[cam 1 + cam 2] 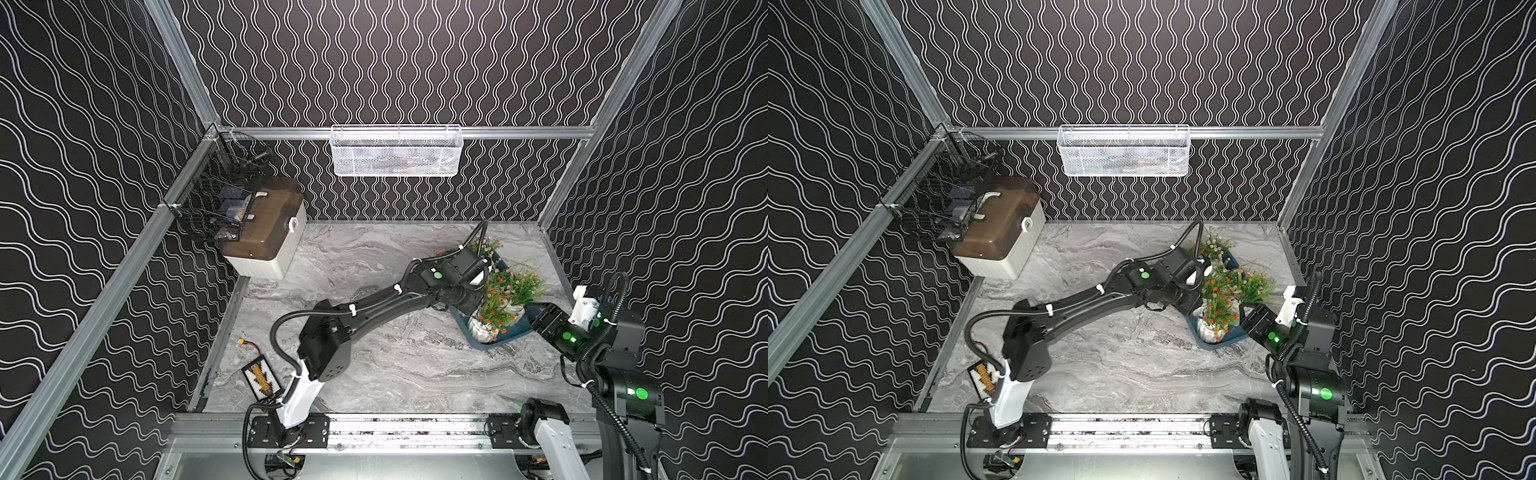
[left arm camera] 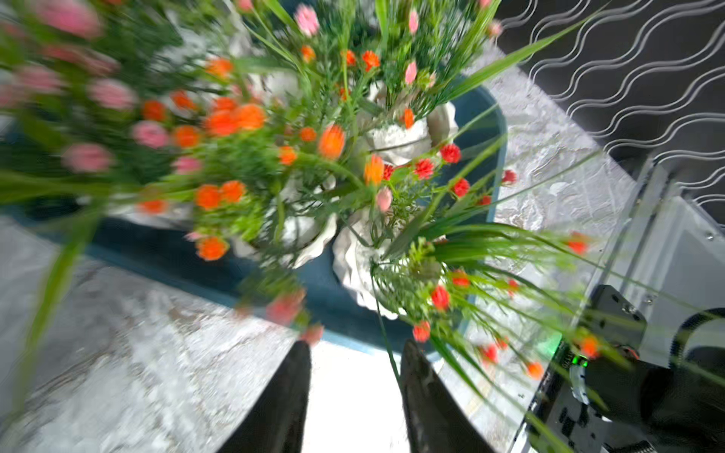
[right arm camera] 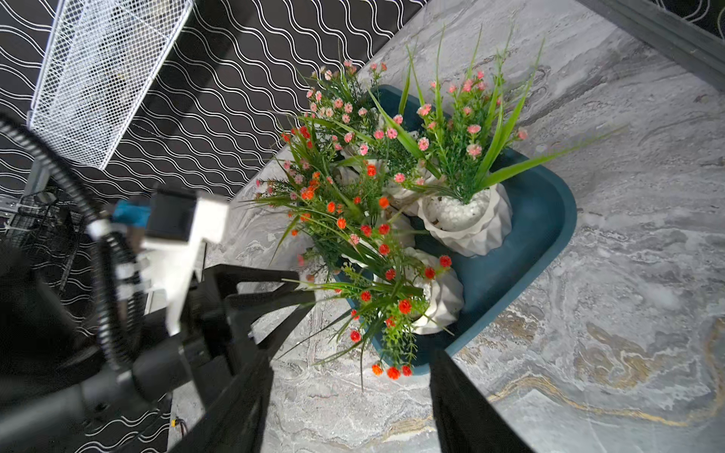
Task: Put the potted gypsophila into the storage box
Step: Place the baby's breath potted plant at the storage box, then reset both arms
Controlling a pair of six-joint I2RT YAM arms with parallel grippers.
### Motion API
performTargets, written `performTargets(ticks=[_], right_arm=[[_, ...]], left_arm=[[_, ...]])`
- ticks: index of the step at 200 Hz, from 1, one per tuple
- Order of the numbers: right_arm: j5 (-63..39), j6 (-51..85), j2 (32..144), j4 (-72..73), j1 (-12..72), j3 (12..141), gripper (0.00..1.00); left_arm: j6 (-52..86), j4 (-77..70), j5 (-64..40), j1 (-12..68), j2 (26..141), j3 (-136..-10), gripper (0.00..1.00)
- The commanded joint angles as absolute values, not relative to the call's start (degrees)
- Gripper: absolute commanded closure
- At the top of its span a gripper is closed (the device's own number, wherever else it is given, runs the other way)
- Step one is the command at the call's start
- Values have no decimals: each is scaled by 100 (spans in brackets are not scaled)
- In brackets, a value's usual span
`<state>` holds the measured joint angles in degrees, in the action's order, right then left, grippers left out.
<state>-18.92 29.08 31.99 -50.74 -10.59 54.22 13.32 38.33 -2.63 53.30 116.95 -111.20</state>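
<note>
Storage box [image 3: 549,219]: potted gypsophila [image 3: 467,223] occupy most of it, and their leaves overlap above the pots. Bare floor shows along the side facing my right gripper [image 3: 353,357]. My left gripper [image 2: 355,345] blocks the opposite rim. The table [image 1: 374,353] in front is open.

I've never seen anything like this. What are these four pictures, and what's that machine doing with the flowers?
It is two robot arms, each ending in a claw. Two pictures look down from above on the whole marble table; the other two come from cameras on the wrists, just behind the left claw and the right claw. The potted gypsophila stand crowded in the teal storage box. A lidded white box sits in the far left corner. Both claws are open and hold nothing.
</note>
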Motion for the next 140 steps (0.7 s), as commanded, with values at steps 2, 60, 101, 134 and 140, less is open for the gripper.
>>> performTargets(ticks=[2, 60, 101, 134, 140], right_arm=[[-1805, 3064, 3266, -4585, -1055, 5442, 34], [-1557, 2951, 3857, -3597, -1055, 5237, 2], [-1249, 2707, 4212, -2417, -1049, 4742, 0], [-868, 2426, 4305, -971, -1046, 3979, 0], [-781, 2383, 4343, -682, -1046, 3833, 0]], left_arm=[[1266, 3547, 54, 5267, 10963, -10511, 56], [1143, 2699, 1268, 5043, 8886, -8178, 34], [855, 1832, 2308, 4791, 7576, -6558, 11], [771, 1197, 3143, 4326, 6572, -5360, 1], [729, 1075, 3233, 4199, 6393, -5165, 1]])
